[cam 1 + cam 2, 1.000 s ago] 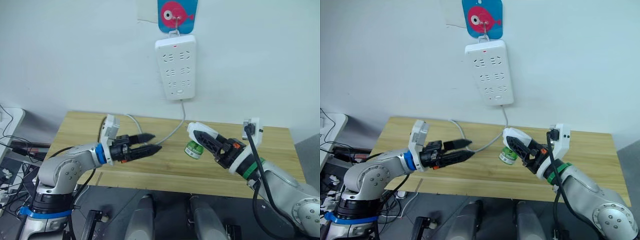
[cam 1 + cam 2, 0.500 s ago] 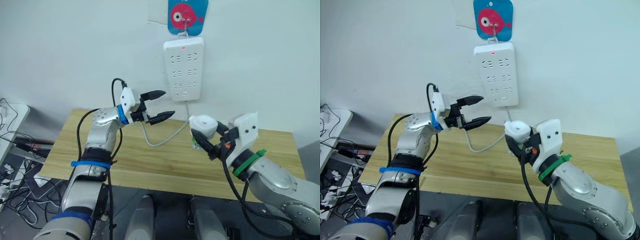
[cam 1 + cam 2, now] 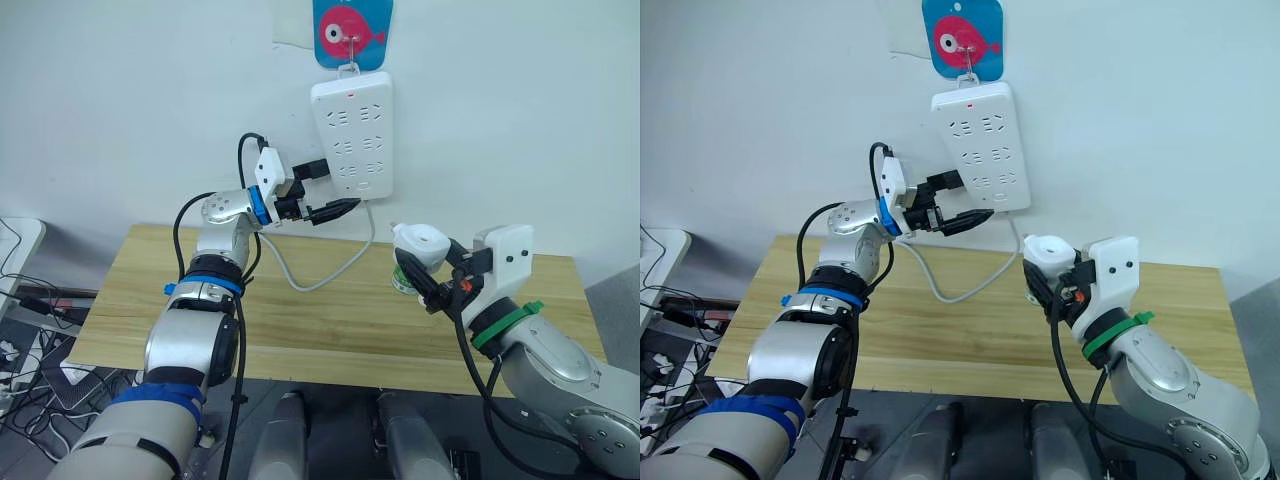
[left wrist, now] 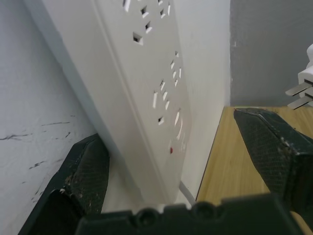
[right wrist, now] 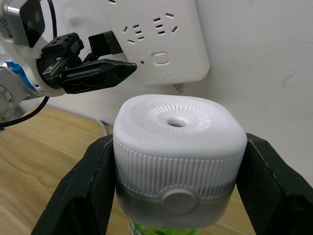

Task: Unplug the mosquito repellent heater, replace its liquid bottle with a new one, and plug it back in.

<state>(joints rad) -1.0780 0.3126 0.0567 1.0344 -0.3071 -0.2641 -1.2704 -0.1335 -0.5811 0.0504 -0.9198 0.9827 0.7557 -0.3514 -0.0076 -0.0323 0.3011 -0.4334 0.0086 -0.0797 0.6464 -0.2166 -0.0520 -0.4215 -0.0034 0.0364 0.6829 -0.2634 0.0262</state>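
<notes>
Left eye view shows the white power strip (image 3: 351,135) hanging on the wall in the upper centre of the frame, under a blue card with a pink fish (image 3: 352,30), its cable (image 3: 330,268) drooping to the wooden table (image 3: 300,320) across the lower half. The left gripper (image 3: 330,190) is raised at the strip's lower left corner, its fingers spread apart, one on each side of the strip's lower edge; whether they touch it cannot be told. Right of centre, above the table, the right gripper (image 3: 425,275) has its fingers clamped on the sides of the mosquito repellent heater (image 3: 420,243), which sits upright with its vent hole on top and a green bottle (image 3: 404,281) below it.
</notes>
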